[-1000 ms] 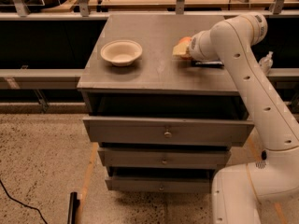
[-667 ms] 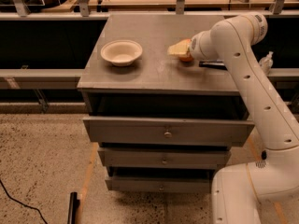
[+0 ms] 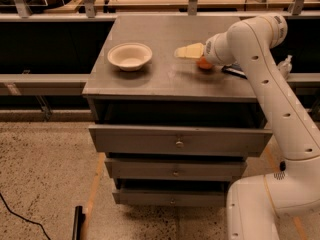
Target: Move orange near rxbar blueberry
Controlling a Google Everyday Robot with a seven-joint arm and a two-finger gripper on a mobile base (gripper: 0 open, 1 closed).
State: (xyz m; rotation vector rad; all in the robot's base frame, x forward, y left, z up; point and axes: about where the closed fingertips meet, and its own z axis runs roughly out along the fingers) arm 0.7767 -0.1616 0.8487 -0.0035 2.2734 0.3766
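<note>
gripper (image 3: pixel 188 51) just beside orange (image 3: pixel 204 64), rxbar blueberry (image 3: pixel 233 72) near

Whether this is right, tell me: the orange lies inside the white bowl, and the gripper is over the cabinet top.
Not right. The camera view shows the orange on the cabinet top, beside the gripper, not in the white bowl. The rest holds.

White dimpled arm (image 3: pixel 270 89), cream jaws over cabinet (image 3: pixel 150 81).
</note>
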